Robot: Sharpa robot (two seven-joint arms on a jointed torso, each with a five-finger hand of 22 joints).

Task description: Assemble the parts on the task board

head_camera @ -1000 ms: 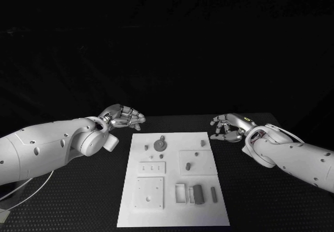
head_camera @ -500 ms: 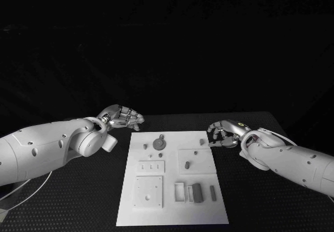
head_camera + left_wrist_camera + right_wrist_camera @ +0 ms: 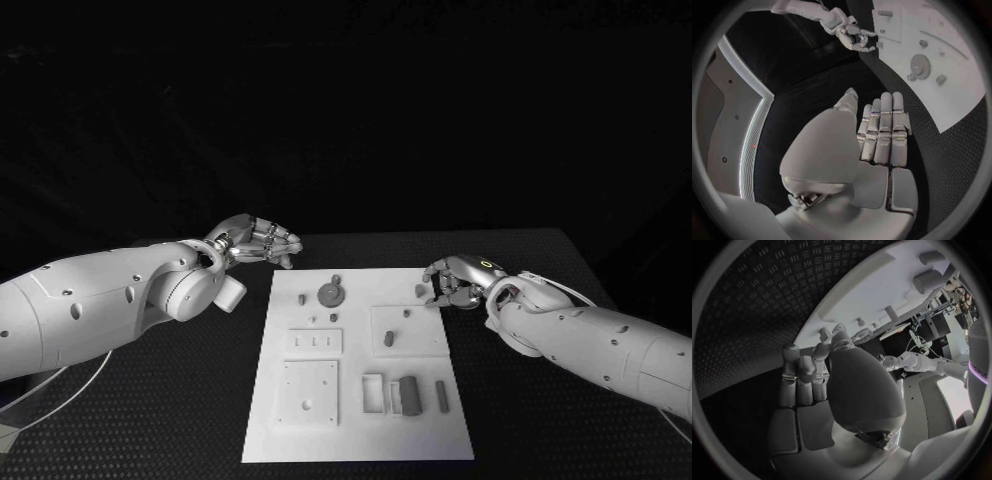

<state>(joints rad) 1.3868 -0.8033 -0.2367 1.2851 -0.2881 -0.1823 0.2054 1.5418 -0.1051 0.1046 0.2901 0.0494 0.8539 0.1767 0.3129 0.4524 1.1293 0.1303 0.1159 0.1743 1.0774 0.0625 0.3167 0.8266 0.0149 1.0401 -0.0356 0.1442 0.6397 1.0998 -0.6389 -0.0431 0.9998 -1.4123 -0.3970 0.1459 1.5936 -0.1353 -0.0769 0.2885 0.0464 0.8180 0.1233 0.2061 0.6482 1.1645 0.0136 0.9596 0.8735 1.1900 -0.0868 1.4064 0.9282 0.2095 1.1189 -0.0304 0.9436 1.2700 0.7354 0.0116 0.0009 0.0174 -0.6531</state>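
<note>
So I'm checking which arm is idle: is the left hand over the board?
No: in the head view the left hand sits above the black table, beyond the board's far left corner, holding nothing.

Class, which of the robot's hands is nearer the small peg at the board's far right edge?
Right hand: its fingers reach the peg. Left hand hangs beyond the board's far left corner.

head view – high, looking down on the surface and whole task board (image 3: pixel 361 400) | left wrist view – close behind left hand (image 3: pixel 879 135), facing board's far corner | right wrist view – close behind right hand (image 3: pixel 817 375) | all three share the board
</note>
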